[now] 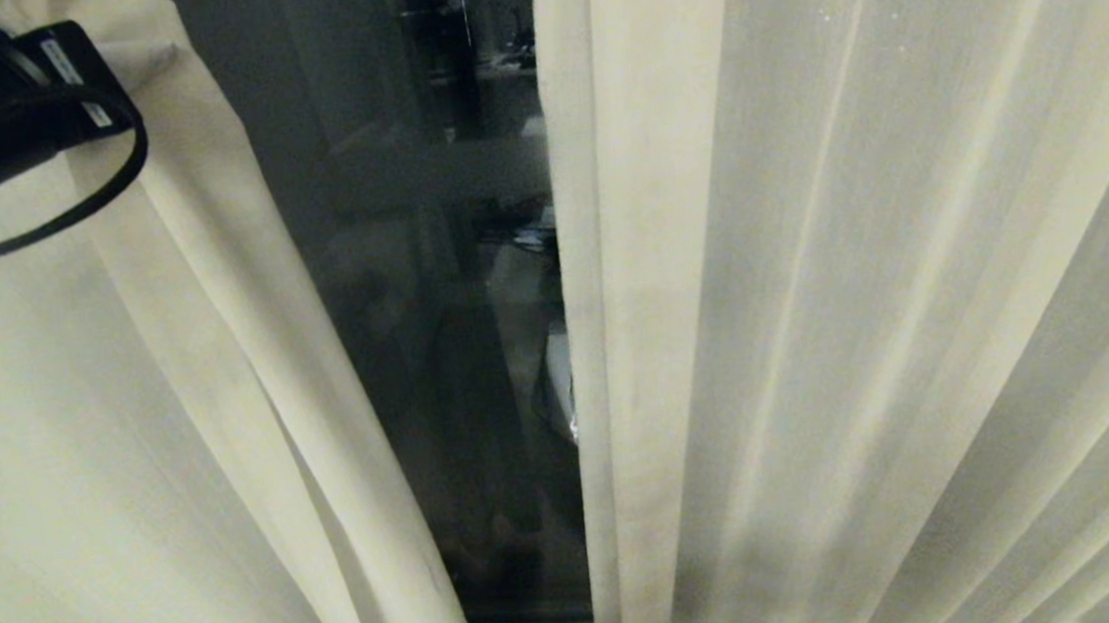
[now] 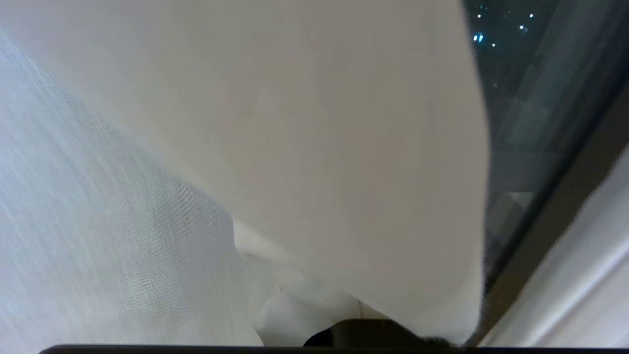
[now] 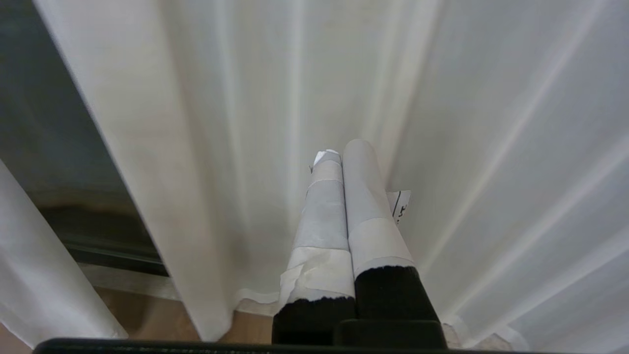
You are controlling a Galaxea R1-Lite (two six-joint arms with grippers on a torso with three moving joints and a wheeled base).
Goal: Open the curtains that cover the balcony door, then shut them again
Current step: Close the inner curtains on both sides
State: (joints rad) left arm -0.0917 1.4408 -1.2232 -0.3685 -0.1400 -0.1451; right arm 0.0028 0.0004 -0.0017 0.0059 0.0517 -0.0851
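Left arm up at the head view's top-left corner, pressed into the left curtain (image 1: 121,410). Left gripper (image 2: 366,332) nearly buried under fabric in its wrist view, fingers clamped down; cloth draped right over them, likely pinched at the inner edge, though the grip itself hidden. Panel slanting away from the gap at the top, probably because held there and drawn aside. Between the panels, a dark strip of door (image 1: 434,312) glass bared, wider above than below. Right curtain (image 1: 817,329) hanging straight, hem edge vertical beside the glass. Right gripper (image 3: 346,162) low and moving, taped fingers pressed together on nothing, pointing at the right curtain's folds, near but apart. Opening judged partly done
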